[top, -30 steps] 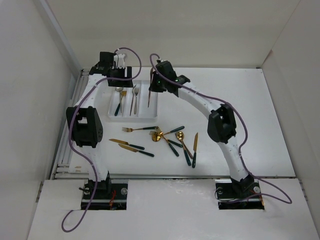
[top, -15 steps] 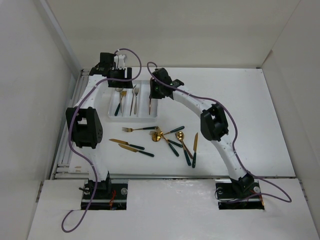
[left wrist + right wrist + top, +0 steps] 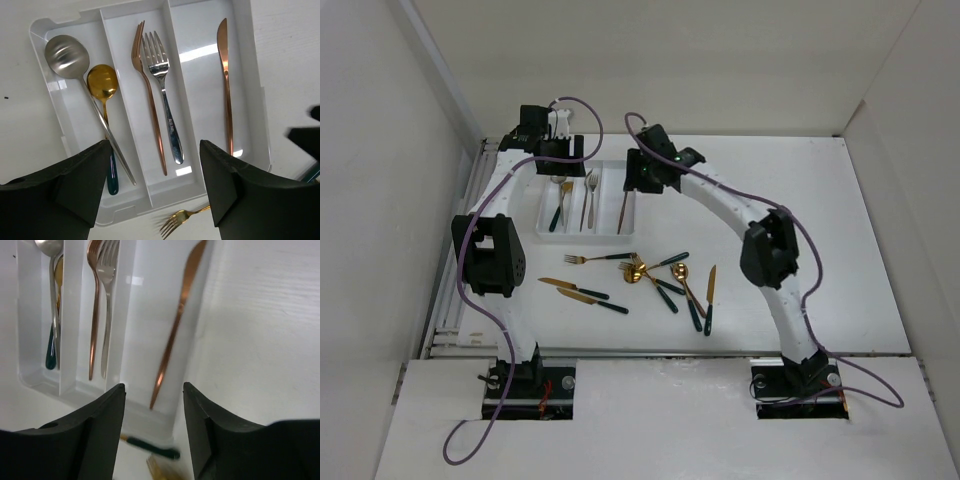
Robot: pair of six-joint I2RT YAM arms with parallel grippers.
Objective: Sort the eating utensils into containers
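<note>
Over the far end of the white tray, the left gripper hangs with its dark fingers spread wide and nothing between them. Just beside it, above the tray's right compartment, the right gripper is spread apart as well and holds nothing.

I can make out only one bit of writing, a tiny stamp on the handle of the silver fork, too small to read.

The tray has three long compartments side by side. A silver spoon lies in the left one, its handle crossing that of a gold spoon with a dark green grip. That silver fork shares the middle one with a copper fork, side by side, tines pointing the same way. A copper knife lies alone in the right one.

On the white surface nearer the arm bases, the remaining utensils lie loose: a gold fork just off the tray's near end, two dark-handled knives to the left, a tangled cluster of gold spoons and forks in the middle, and a lone gold knife to the right.
</note>
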